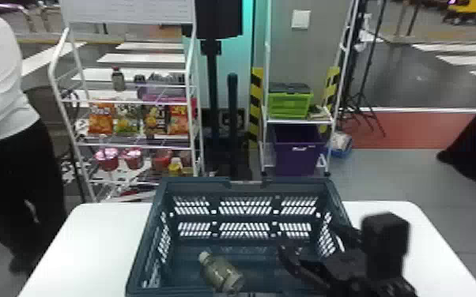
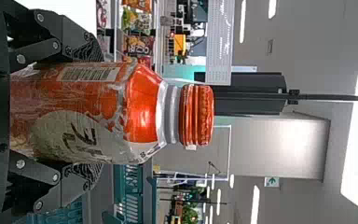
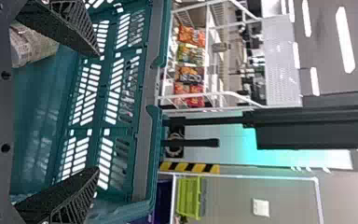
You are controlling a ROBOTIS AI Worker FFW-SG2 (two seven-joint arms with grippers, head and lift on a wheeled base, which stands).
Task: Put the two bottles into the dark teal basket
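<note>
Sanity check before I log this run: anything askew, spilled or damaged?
Minor only. The pale bottle lies on its side in the basket instead of standing. The orange bottle in the left tool has crinkled film near its shoulder, perhaps just loose wrap. No spill visible.

one bottle (image 2: pixel 142 107) is orange-red with a cream patch; the basket (image 1: pixel 197 183) is dark teal; hazard tape (image 1: pixel 255 106) is striped yellow and black.
</note>
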